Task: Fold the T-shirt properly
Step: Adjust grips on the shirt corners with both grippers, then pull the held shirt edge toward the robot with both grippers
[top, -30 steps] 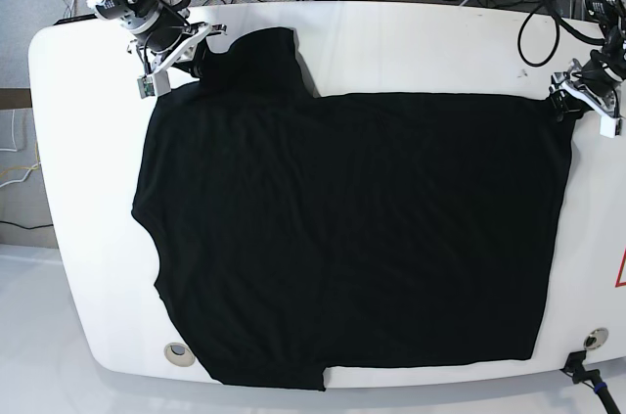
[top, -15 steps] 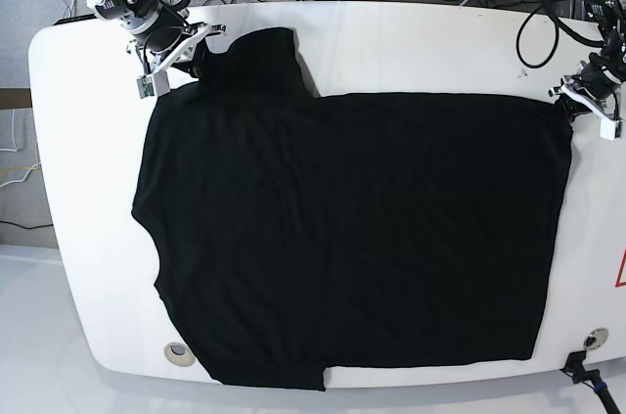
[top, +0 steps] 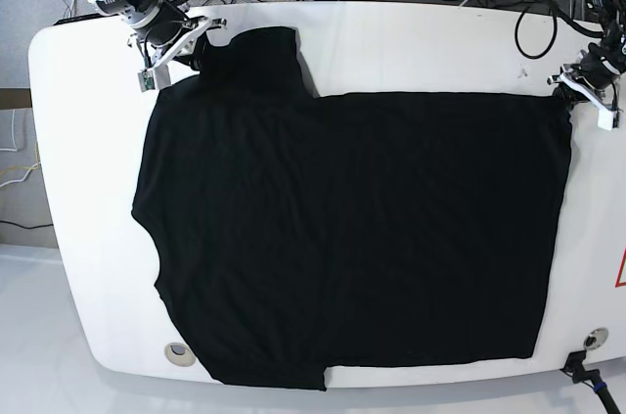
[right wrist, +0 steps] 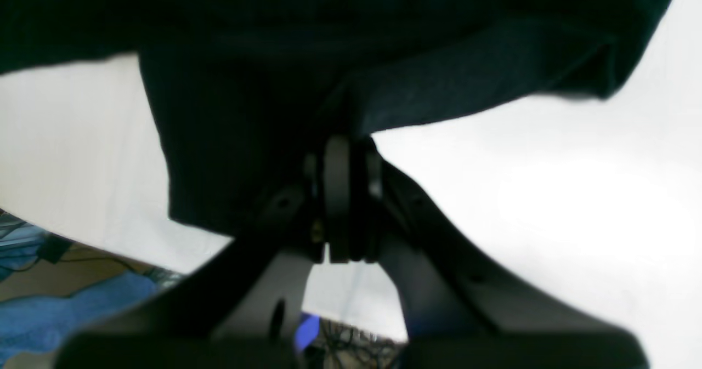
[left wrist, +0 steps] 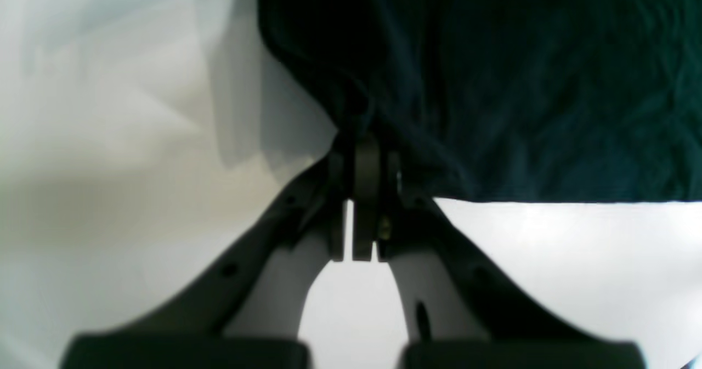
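With my left gripper (left wrist: 364, 138) and right gripper (right wrist: 343, 144) both pinched on T-shirt (top: 352, 228) corners (thin bites), uneven lifting could slip one free.

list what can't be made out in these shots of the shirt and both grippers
- T-shirt print: base view shows only plain black; the shirt's own underside is hidden.
- Fabric between the left gripper pads: left wrist view, blurred and covered by the pads.
- Right gripper hold: right wrist view, dark cloth drapes over the tips.
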Controlling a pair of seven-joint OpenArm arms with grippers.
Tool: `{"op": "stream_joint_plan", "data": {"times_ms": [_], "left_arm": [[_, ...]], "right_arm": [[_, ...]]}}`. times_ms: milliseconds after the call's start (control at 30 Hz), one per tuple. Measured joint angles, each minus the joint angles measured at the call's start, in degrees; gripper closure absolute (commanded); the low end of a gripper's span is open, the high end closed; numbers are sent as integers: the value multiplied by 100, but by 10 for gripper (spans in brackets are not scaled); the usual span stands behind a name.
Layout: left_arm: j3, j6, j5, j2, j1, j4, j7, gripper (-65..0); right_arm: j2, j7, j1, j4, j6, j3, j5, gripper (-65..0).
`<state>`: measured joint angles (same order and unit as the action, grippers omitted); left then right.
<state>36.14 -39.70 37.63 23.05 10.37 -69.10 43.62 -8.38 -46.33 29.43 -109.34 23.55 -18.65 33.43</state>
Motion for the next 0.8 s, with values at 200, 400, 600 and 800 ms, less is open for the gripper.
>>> {"op": "stream_joint_plan", "data": {"times_ms": [200,400,600,800], "left_arm": [[4,-2,87,17,249,-105,-55,0],[22,9,39,17,804,-903,-20,0],[22,-13,48,17,1381,-1779,-15,0],[262,-15,50,26,1937,-2393,-11,0]], "right_arm": [[15,24,251,-98,4,0,9,-25],[26,74,575,-160,4,0,44,-25],[26,70,861,-168,-17,0,527,-25],[13,70,1244,-186,-42,0,754,-25]]}}
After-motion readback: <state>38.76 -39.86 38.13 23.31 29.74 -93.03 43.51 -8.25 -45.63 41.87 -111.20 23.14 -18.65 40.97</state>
